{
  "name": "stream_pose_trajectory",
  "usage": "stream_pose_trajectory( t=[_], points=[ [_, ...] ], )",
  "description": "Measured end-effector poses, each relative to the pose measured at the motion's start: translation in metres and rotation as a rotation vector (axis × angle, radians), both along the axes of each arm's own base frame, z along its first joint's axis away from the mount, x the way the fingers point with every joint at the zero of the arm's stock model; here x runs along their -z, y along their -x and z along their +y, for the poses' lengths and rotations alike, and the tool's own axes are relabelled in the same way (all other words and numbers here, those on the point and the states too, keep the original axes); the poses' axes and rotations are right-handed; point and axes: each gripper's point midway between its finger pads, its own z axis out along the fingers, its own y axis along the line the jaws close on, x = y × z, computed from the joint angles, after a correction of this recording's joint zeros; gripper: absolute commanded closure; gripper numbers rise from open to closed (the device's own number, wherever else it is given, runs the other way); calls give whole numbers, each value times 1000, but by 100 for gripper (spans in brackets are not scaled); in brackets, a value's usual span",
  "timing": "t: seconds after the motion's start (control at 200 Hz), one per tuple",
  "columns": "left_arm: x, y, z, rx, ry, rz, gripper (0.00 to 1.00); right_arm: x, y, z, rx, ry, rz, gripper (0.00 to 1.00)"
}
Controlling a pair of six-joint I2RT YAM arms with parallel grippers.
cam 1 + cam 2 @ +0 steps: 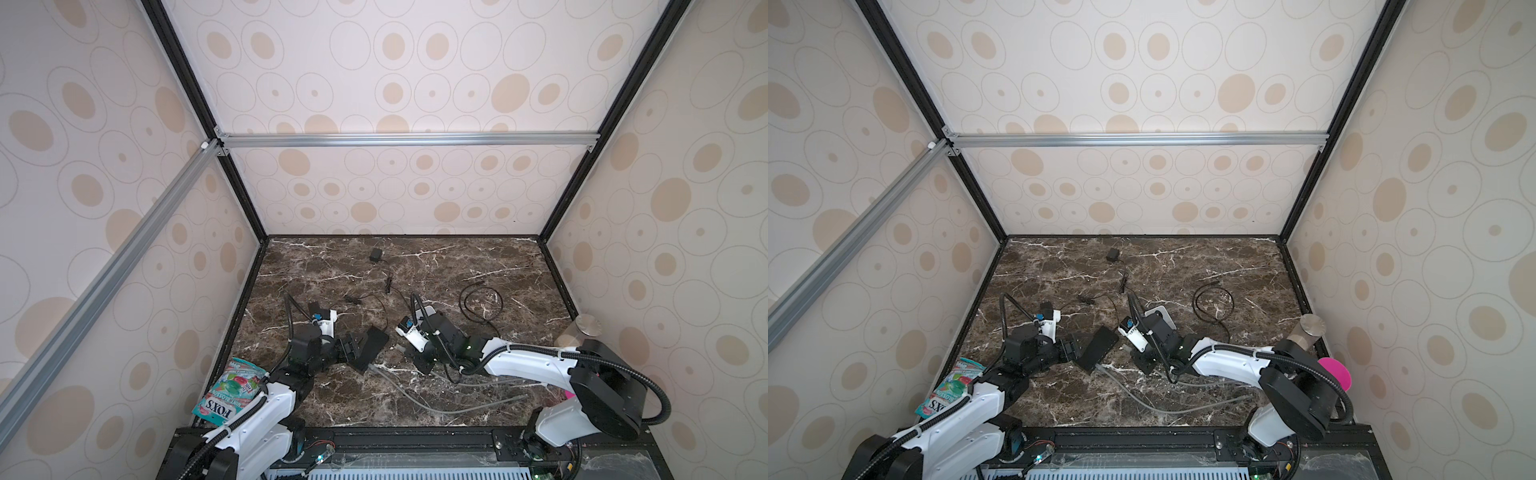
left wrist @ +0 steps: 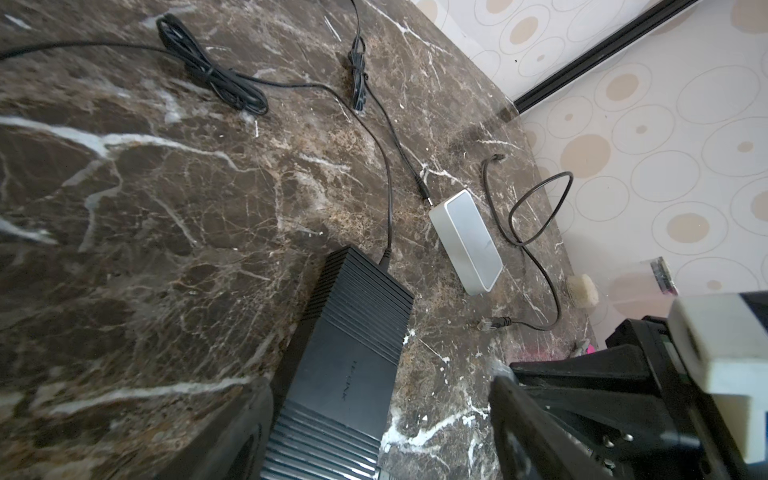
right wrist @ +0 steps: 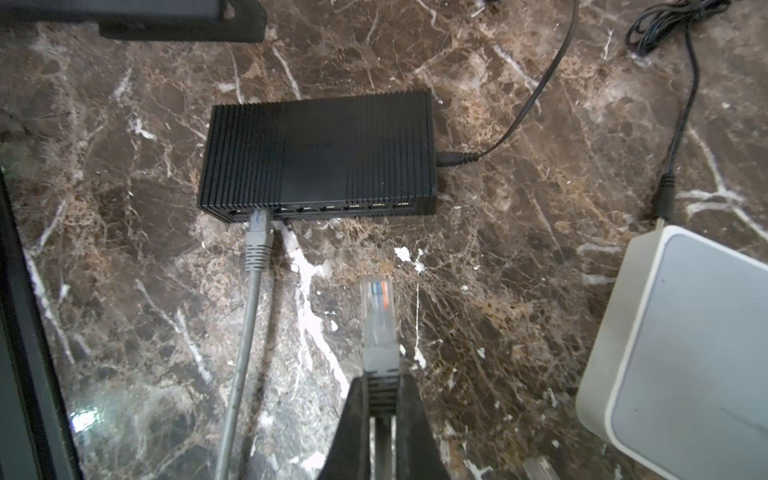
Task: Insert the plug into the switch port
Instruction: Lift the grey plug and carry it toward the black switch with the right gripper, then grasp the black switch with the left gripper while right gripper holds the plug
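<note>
The right hand (image 3: 380, 386) grips the plug (image 3: 377, 307) just short of the switch (image 3: 320, 153); left hand (image 1: 353, 352) open, seemingly astride its end

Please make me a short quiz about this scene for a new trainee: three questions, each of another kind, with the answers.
1. True or false: the right gripper is shut on the plug.
2. How many front ports of the switch hold a grey cable? A none, B one, C three.
3. Fill in: the left gripper has its jaws ___.
Key: 1 true; 2 B; 3 open.
</note>
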Motion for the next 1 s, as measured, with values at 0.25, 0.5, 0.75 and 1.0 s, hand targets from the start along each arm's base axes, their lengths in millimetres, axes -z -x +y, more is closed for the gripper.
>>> stream_pose_trajectory(
  t=[0.25, 0.5, 0.75, 1.0],
  points=[
    [5, -12, 7, -31, -66, -43, 19, 9, -2, 7, 14, -22, 27, 100],
    [19, -22, 11, -46, -116, -49, 19, 20, 0, 11, 11, -21, 61, 100],
    [35, -28, 10, -41, -136, -30, 19, 20, 2, 14, 11, -45, 86, 100],
    [46, -31, 7, -24, -141, -21, 19, 33, 10, 6, 35, -37, 119, 100]
  ],
)
